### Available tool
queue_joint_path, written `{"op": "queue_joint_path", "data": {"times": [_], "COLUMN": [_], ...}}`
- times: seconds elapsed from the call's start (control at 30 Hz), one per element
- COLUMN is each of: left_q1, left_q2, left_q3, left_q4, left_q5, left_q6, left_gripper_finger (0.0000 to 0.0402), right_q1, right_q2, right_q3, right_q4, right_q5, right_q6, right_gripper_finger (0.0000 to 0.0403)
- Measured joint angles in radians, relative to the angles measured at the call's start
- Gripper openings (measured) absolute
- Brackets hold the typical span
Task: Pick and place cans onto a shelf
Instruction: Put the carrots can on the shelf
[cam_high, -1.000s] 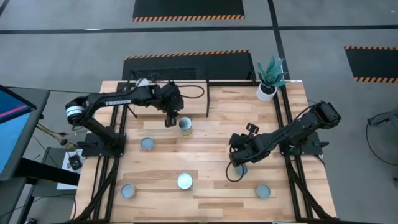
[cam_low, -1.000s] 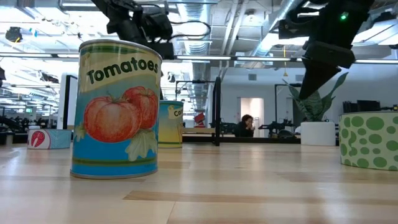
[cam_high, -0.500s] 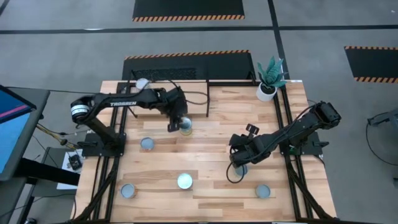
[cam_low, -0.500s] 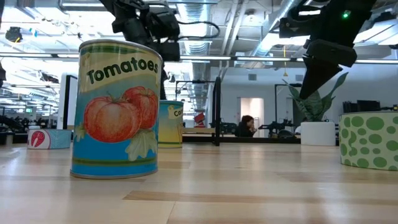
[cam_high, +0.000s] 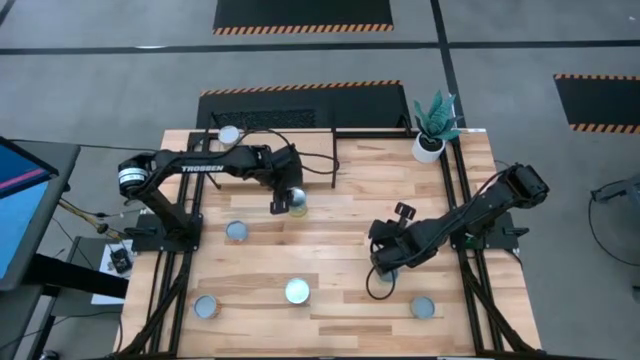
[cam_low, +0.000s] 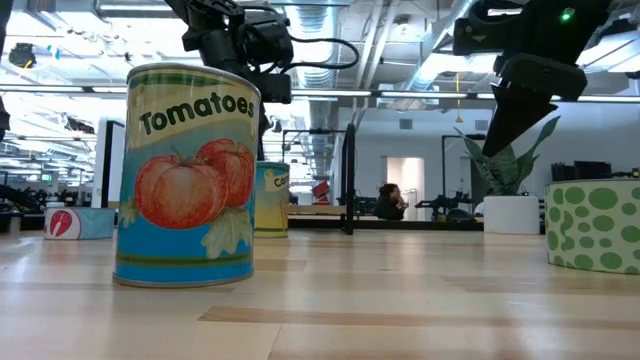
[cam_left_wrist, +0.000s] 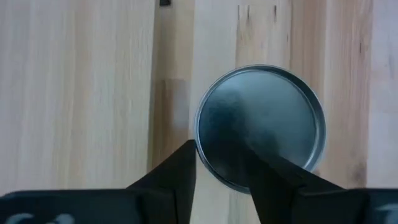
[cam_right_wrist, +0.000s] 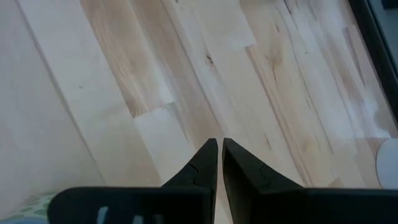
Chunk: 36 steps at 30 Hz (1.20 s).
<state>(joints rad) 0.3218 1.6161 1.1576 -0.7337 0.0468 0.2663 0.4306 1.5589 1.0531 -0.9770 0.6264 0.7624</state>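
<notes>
"Tomatoes" on nearest can (cam_low: 185, 175); "TROSSEN" on left arm (cam_high: 200, 168).

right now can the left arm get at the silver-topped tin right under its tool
Probably yes. The left tool hangs directly over the round silver-topped tin, its dark fingers parted but narrower than the lid. Nothing stands beside the tin on the plank tabletop; the fingers are at its rim, closing to pinch the edge.

Both arms matte black – left arm (cam_high: 205, 165) w/ white "TROSSEN" lettering & silver base collar. Right arm (cam_high: 470, 210) has looping black cable; fingers (cam_right_wrist: 199, 171) dark, tapered.
</notes>
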Motion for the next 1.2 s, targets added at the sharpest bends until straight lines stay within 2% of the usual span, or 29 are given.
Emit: {"op": "queue_joint_path", "data": {"times": [0.4,0.67,0.9,1.2], "left_q1": [0.001,0.0,0.003,0.04], "left_q2": [-0.007,-0.022,-0.141,-0.297], "left_q3": [-0.002,-0.004,-0.011,-0.009], "left_q4": [-0.131,-0.205,-0.235,-0.279], "left_q5": [0.027,0.028,0.01,-0.095], "left_q6": [-0.002,-0.002,-0.002,-0.001], "left_gripper_finger": [0.0005,0.0,0.0,0.0], "right_q1": [0.05,0.079,0.093,0.093], "right_q2": [0.0,0.0,0.0,0.0], "right_q3": [0.0,0.0,0.0,0.0], "right_q4": [0.021,0.022,0.021,0.023], "right_q5": [0.0,0.0,0.001,0.001], "right_q6": [0.031,0.058,0.077,0.079], "right_gripper_finger": [0.0049,0.0049,0.0049,0.0049]}}
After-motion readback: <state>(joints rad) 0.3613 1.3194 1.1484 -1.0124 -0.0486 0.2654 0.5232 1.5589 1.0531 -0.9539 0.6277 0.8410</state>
